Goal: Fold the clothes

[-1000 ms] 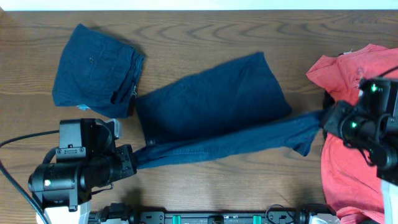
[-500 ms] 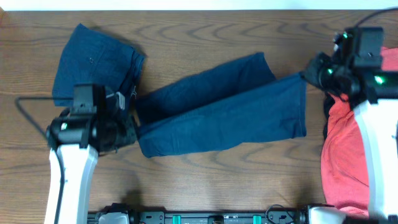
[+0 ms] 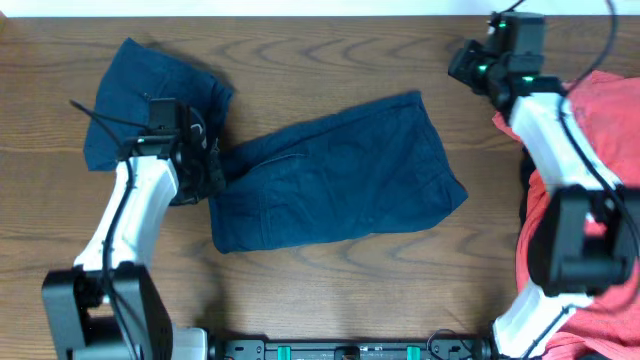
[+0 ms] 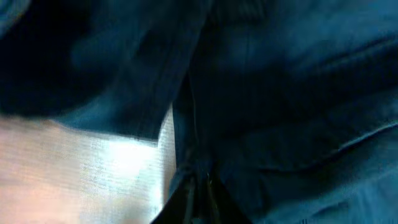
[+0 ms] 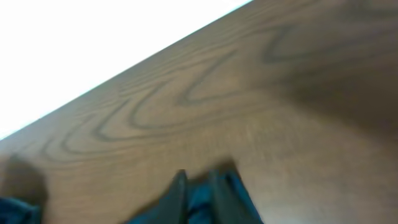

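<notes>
Dark navy shorts (image 3: 335, 180) lie folded over on themselves in the middle of the table. A second pair of navy shorts (image 3: 150, 105), folded small, lies at the back left. My left gripper (image 3: 208, 168) is shut on the left edge of the middle shorts; the left wrist view shows its fingers (image 4: 198, 190) pinching navy cloth (image 4: 280, 93). My right gripper (image 3: 462, 68) is above bare wood, apart from the shorts' back right corner. The right wrist view is blurred; its fingers (image 5: 198, 186) are close together, and a bit of navy cloth (image 5: 12, 211) shows at the lower left.
A red garment (image 3: 580, 200) lies heaped at the right side of the table, under the right arm. The table's far edge (image 5: 124, 68) runs just behind the right gripper.
Both arms swung toward the back of the table, carrying the shorts' near half over the far half. The right gripper has moved back and left, away from the cloth.
</notes>
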Controlling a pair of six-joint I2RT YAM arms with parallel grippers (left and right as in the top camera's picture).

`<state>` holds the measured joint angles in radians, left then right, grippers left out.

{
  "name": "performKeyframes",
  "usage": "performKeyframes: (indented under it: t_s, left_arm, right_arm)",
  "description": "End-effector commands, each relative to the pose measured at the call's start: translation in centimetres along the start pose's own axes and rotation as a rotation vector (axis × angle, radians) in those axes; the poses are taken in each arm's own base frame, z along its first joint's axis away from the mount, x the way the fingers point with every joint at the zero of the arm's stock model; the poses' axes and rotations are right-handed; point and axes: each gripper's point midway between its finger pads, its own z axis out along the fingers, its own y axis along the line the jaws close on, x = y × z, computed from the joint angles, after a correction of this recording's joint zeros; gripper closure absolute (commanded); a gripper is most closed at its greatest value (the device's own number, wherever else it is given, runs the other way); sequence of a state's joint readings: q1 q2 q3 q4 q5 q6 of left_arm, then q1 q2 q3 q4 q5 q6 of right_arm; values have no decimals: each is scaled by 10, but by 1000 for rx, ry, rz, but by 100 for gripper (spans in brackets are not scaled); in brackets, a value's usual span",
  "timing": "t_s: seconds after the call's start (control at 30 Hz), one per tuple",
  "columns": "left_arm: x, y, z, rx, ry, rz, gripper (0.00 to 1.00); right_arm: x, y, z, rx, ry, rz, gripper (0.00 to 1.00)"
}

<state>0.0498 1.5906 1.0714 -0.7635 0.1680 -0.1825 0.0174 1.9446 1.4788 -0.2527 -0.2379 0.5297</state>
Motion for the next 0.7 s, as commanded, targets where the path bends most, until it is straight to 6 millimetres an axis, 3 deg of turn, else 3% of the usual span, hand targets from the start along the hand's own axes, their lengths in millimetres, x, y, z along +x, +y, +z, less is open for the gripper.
performKeyframes:
  t_s: [0.0,0.03,0.07,0.17,0.33,0.43,0.53,0.67]
  left_arm:
    - [-2,4,11,-16,12,-5,89]
    - [-1,3,11,-9,16,-5,83]
    - [0,3,11,-6,21,-5,67]
    - [3,3,9,-9,32,-7,36]
    - [4,3,1,-9,33,-6,33]
    - [1,1,-7,-4,10,0,33]
    - [0,0,-10,-1,-1,7,33]
    - [0,1,-8,-5,0,28,33]
  right_arm:
    - [22,0,26,-23,66,-15,72]
    - [30,-1,28,-29,101,-8,68]
    - [36,-4,27,-23,127,-4,66]
    - [58,-12,19,3,223,-92,57]
    - [98,-30,-3,65,409,-183,51]
    - [112,-37,-10,83,473,-196,51]
    - [116,-37,-11,75,489,-241,49]
    - [103,-31,-3,50,427,-283,38]
